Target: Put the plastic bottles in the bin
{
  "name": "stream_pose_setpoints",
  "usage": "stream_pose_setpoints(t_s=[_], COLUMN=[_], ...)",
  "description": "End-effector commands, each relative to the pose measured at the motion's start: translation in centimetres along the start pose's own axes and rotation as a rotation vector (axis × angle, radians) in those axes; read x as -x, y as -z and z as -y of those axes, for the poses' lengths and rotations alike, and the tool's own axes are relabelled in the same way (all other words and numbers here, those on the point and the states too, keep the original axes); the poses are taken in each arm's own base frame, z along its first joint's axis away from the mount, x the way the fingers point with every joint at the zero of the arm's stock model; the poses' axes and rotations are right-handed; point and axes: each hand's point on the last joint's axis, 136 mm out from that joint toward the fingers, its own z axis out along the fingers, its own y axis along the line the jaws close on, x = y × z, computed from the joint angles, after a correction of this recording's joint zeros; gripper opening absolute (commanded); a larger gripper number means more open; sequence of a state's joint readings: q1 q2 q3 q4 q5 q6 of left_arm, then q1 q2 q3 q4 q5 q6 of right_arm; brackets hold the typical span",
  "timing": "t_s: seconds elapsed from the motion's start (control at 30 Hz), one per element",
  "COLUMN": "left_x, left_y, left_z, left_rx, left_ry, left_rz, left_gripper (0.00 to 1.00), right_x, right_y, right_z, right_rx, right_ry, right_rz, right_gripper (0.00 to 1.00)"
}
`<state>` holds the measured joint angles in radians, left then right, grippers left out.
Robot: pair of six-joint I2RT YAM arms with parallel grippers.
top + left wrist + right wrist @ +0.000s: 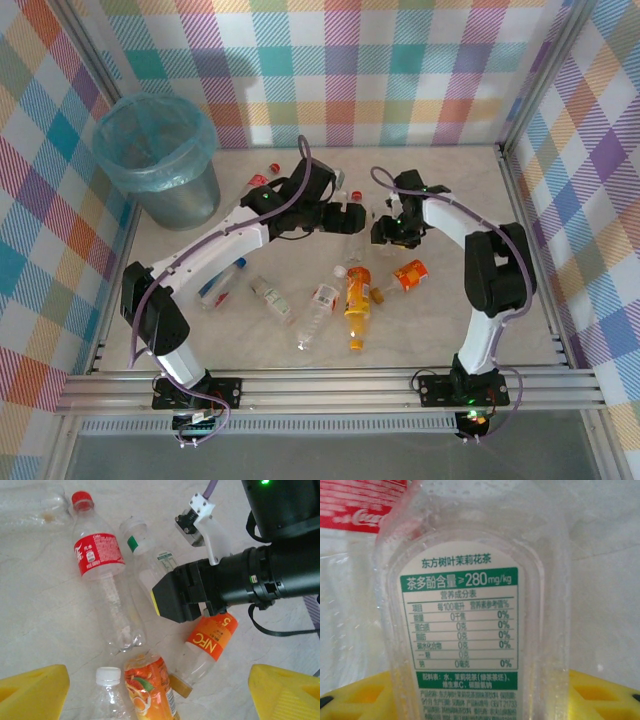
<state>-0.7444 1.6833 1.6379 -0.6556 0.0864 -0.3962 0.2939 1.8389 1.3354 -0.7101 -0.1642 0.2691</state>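
Several plastic bottles lie on the marble tabletop. My right gripper [475, 700] is shut on a clear bottle with a green-and-white label [470, 605]; a yellow finger [605, 695] presses each of its sides. In the top view that gripper [390, 232] is low at mid-table. My left gripper [160, 695] hangs open above an orange juice bottle [150, 687], a white-capped clear bottle [109, 690] and an orange NFC-labelled bottle [212, 637], holding nothing. A red-labelled, red-capped bottle [100, 555] lies beside the gripped one [150, 555]. The grey bin [205, 195] with its blue bag stands at the far left.
More bottles lie nearer the arm bases: an orange one [357, 300], clear ones [318, 310] [270, 298] and one at the left [222, 282]. Red-capped bottles lie toward the back of the table. Checked walls close in the table on three sides. The two arms are close together.
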Motion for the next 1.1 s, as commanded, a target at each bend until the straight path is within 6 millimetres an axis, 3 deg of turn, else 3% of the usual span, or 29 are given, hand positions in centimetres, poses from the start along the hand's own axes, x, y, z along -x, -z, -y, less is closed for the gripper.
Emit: stream_pose_setpoints(t_s=[0.0, 0.1, 0.27, 0.47, 0.63, 0.77, 0.87, 1.07], left_x=[2.5, 4.5, 7.9, 10.0, 10.0, 9.9, 9.6, 9.4], left_y=[1.7, 3.2, 5.6, 8.0, 8.5, 8.6, 8.7, 9.3], left_z=[0.7, 1.7, 3.7, 5.9, 6.0, 5.4, 5.3, 4.7], left_rx=[-0.027, -0.083, -0.236, -0.350, -0.354, -0.331, -0.329, -0.299], left_ry=[-0.009, 0.005, 0.068, 0.069, 0.067, 0.072, 0.070, 0.061], left_rz=[0.056, 0.107, 0.177, 0.230, 0.240, 0.251, 0.250, 0.265], left_gripper=[0.92, 0.92, 0.90, 0.83, 0.76, 0.69, 0.58, 0.56], right_x=[0.8, 0.9, 0.2, -2.2, -3.9, -4.5, -4.5, -4.3], right_y=[5.2, 8.6, 15.4, 21.1, 22.3, 22.0, 21.7, 21.1], right_z=[-1.7, -3.7, -9.1, -14.0, -15.7, -16.3, -16.4, -16.7], right_rx=[0.040, 0.112, 0.353, 0.547, 0.580, 0.574, 0.565, 0.556], right_ry=[0.066, 0.129, 0.304, 0.545, 0.674, 0.713, 0.717, 0.719], right_rz=[0.102, 0.186, 0.374, 0.566, 0.612, 0.608, 0.602, 0.588], right_gripper=[0.57, 0.58, 0.57, 0.60, 0.60, 0.59, 0.59, 0.59])
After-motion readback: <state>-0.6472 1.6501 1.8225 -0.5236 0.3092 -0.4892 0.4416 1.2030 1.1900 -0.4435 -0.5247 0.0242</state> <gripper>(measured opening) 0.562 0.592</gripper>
